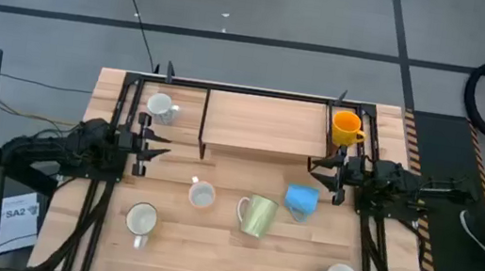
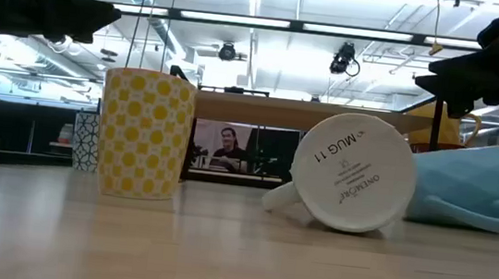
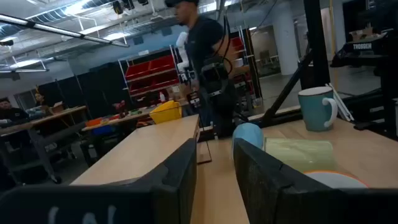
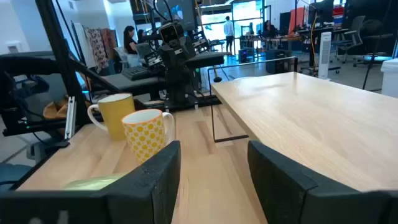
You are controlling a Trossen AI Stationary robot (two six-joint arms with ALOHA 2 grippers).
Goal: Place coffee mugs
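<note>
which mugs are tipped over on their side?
Two in the high view: the light blue mug and the pale yellow-green mug beside it, mid-table. The other mugs stand upright with their openings facing up.

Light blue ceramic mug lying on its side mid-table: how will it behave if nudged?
The light blue ceramic mug lies on its side, so it would probably roll until its handle catches. Glazed ceramic likely slips under fingers. The pale yellow-green mug lies close, so contact seems likely.

We see a pale wood worktop (image 1: 208, 245) with a smooth, matt grain, a raised wooden shelf (image 1: 263, 124), and glossy ceramic mugs (image 1: 258, 216); both arms look matt black.
</note>
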